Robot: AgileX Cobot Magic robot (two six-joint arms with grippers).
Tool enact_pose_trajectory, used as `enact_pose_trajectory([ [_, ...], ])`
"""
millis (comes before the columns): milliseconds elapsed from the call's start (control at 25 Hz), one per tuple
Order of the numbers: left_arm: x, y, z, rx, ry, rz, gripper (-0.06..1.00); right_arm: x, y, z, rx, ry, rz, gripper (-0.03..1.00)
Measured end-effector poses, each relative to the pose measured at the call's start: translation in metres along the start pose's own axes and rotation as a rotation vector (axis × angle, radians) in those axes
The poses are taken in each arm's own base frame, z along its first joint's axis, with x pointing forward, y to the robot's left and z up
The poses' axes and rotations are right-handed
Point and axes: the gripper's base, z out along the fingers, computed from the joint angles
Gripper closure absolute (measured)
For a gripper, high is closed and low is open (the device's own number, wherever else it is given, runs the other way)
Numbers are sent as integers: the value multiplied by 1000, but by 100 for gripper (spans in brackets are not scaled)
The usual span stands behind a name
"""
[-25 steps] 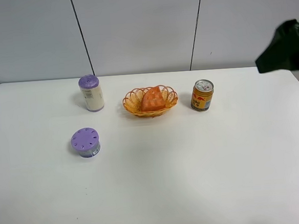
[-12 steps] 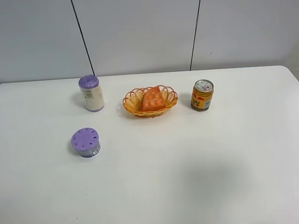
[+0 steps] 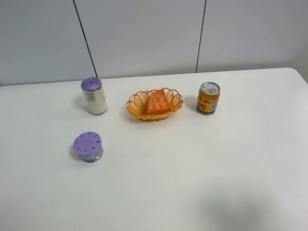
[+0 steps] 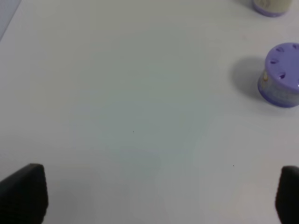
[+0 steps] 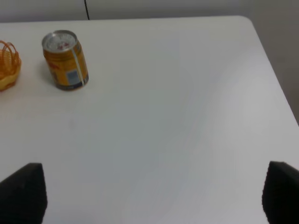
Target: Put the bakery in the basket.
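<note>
Already sitting in the basket (image 3: 155, 104), the bakery (image 3: 158, 102), a small orange-brown wedge with a grid top, leaning a bit inside the looped rim. Far on the white counter (image 3: 200, 175), in the middle, between the tall purple-lidded tub (image 3: 94, 96) on the left and the gold-red can (image 3: 208, 98) on the right. Nearer and to the left, a short round purple-lidded tub (image 3: 88, 146), well apart from the basket.

No arm anywhere in the high view. Left end effector (image 4: 149, 196) spread wide, two dark tips at the edges of its wrist view, nothing between them, just bare counter below, with the short tub off to one side. Right end effector (image 5: 149, 193) spread wide too, holding nothing, over the right part of the counter, with the can and a bit of the basket rim in its view.

Looks done: wedge inside, nothing gripping it, both arms pulled well away. Nothing left to move, as far as can be told. Maybe only to stop here.
</note>
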Motion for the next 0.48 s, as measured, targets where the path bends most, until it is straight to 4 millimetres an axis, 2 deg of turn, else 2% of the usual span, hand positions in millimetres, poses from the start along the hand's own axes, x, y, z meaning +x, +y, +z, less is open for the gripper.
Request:
enact_pose_trajectory([
  [480, 0, 0, 0, 0, 0, 0, -5, 1, 0, -1, -1, -6, -2, 6],
])
